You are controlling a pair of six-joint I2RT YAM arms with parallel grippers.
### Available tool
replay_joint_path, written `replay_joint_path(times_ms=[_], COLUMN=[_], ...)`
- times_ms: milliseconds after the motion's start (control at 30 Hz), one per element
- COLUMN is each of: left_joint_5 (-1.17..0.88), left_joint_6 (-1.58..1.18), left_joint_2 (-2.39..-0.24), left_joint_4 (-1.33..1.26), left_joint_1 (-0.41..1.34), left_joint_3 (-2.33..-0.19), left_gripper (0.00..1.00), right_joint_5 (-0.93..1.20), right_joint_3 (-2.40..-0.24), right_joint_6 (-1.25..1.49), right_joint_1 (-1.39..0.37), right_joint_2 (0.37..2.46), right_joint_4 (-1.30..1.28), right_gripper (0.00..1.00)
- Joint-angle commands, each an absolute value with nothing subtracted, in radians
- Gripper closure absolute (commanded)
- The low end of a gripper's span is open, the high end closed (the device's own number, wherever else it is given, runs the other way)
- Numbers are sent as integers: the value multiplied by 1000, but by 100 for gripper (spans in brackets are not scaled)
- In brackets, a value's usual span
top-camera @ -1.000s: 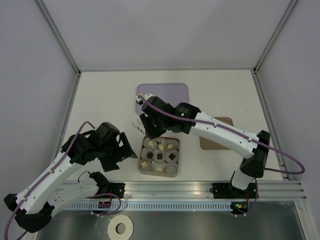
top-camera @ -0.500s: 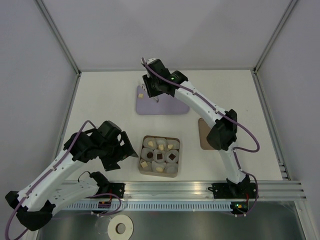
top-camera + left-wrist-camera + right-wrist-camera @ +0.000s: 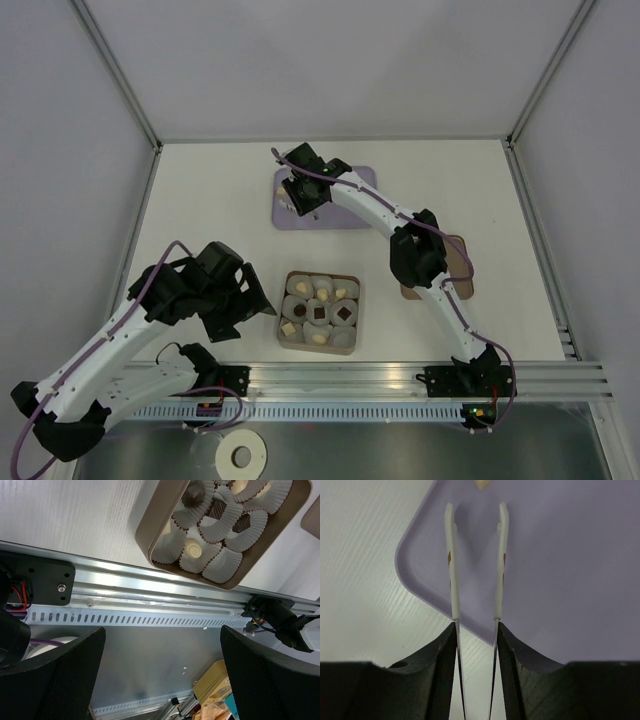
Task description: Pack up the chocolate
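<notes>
The brown box (image 3: 358, 322) holds white paper cups with chocolate in them, cream pieces (image 3: 302, 288) and dark pieces (image 3: 320, 311). In the left wrist view the box (image 3: 150, 540) shows a dark piece (image 3: 217, 510) and a cream piece (image 3: 194, 550). My right gripper (image 3: 291, 200) hangs low over the left near corner of the purple mat (image 3: 345, 205). Its thin white fingers (image 3: 476, 510) are apart and empty, and one cream piece (image 3: 481, 484) lies on the mat (image 3: 560, 555) just beyond the tips. My left gripper (image 3: 255, 300) is wide open and empty, left of the box (image 3: 162, 630).
The flat brown lid (image 3: 455, 248) lies right of the box, partly under the right arm. The aluminium rail (image 3: 400, 380) runs along the near table edge and also shows in the left wrist view (image 3: 150, 595). White walls enclose the table.
My right arm has swung from above the box back to the purple mat and come down at its left near corner. The left arm has barely moved.
</notes>
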State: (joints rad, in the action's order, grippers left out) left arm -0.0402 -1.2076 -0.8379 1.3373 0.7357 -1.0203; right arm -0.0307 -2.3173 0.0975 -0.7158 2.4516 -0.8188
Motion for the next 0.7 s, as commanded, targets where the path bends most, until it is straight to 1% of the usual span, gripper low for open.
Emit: replay_joint_path(times_ms=[0, 233, 400, 467, 533, 633, 667], left_joint_5=[-89, -86, -87, -84, -81, -81, -78], left_joint_6=[-1220, -1193, -1172, -1169, -1169, -1169, -1170], left_joint_2=[-844, -871, -900, -902, -902, -899, -897], left_joint_4=[1454, 1445, 1443, 1442, 1445, 1448, 1453], left_joint_1=[738, 738, 738, 738, 738, 738, 738], left_joint_3=[-1002, -1002, -1009, -1008, -1003, -996, -996], left_gripper=[0, 0, 1, 0, 0, 0, 0], right_joint_5=[-34, -25, -18, -11, -3, 31, 35], right_joint_3=[-2398, -2408, -2448, -2444, -2439, -2439, -2438], right_joint_6=[78, 115, 130, 138, 141, 146, 146], right_joint_1=[-706, -701, -698, -696, -695, -693, -692], right_joint_2=[2479, 2528, 2560, 2562, 2566, 2577, 2579], right_joint_4=[-746, -660, -623, -608, -598, -581, -577], right_gripper=[58, 57, 58, 62, 63, 67, 75])
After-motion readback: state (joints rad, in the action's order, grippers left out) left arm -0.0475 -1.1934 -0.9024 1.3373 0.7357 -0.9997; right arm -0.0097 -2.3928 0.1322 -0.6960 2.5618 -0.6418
